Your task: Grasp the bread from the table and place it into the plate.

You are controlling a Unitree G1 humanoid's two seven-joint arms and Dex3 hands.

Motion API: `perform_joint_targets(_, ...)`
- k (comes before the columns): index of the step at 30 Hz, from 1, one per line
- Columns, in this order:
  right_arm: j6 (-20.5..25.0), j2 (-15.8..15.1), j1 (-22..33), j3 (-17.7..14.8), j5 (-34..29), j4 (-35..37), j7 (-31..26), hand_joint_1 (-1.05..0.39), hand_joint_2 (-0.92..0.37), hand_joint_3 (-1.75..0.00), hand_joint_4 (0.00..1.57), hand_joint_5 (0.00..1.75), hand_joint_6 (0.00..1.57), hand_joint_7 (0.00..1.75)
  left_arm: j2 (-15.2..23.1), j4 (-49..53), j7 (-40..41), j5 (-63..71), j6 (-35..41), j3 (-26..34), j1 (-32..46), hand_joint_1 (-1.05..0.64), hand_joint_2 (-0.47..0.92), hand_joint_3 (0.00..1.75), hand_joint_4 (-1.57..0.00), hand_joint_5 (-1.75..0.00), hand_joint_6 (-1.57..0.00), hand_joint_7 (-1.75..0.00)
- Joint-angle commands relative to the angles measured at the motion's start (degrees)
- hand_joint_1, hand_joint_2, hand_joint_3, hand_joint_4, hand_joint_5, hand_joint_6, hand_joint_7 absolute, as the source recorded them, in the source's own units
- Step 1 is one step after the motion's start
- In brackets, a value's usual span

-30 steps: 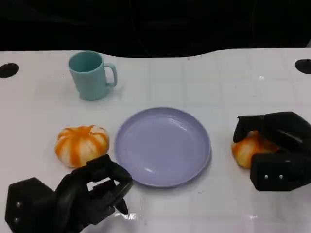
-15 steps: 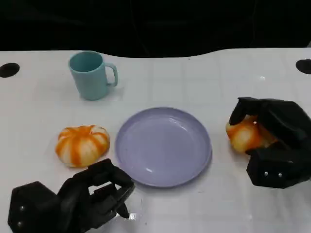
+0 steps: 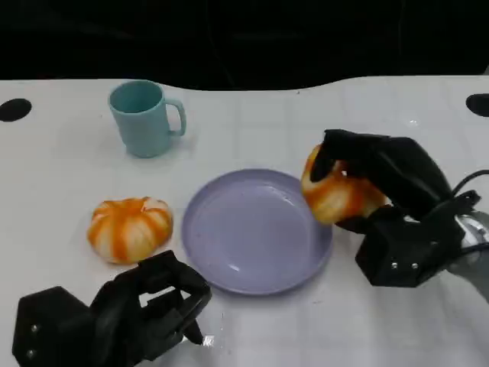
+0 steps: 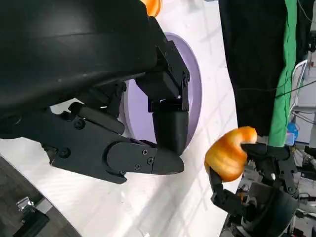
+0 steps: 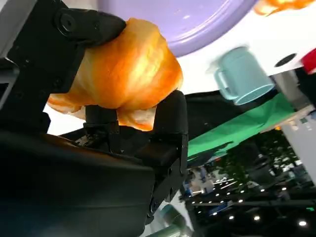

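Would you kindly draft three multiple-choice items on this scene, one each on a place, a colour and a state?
1. Where is the mug?
A. beyond the plate, toward the left
B. on the plate
C. in the right hand

2. What colour is the plate?
A. red
B. lilac
C. black

3. What is the right hand doing?
A. lying flat on the table
B. gripping the mug
C. holding a bread roll at the plate's right rim

Answers: 1 A, the mug stands on the table past the plate. 2 B, the dish is pale purple. 3 C, black fingers wrap the orange roll.
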Motion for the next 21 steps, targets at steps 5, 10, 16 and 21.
perform_joint_targets(5,-0.7,4.1,-4.1,2.1,-0.9,2.3,1.6,0.07,-0.18,-1.48,1.02,1.75,0.8,1.74,0.7,-0.5,0.2,-0.1,-0.4,0.5,0.4,-0.49,0.91,0.3,-0.72,-1.75,-0.73,-1.4)
perform_joint_targets(10,0.0,6.3,-6.2,4.1,-3.4,5.3,0.1,-0.01,-0.14,-1.5,1.02,1.75,0.8,1.74,0.5,-0.4,0.5,0.4,-0.7,0.1,0.3,-0.5,0.91,0.3,-0.73,-1.75,-0.73,-1.39)
perform_joint_targets(16,0.7,8.2,-8.2,5.6,-4.5,9.3,0.1,-0.01,-0.16,-1.46,0.99,1.75,0.78,1.75,0.0,-0.6,1.1,0.8,-0.7,-0.2,0.2,-0.5,0.92,0.31,-0.73,-1.75,-0.73,-1.4)
perform_joint_targets(21,1.3,8.9,-9.1,5.7,-3.3,11.5,1.9,-0.02,-0.25,-1.33,0.96,1.75,0.85,1.37,-0.1,-0.8,1.0,0.7,-0.6,-0.2,0.4,-0.49,0.91,0.31,-0.73,-1.75,-0.73,-1.4)
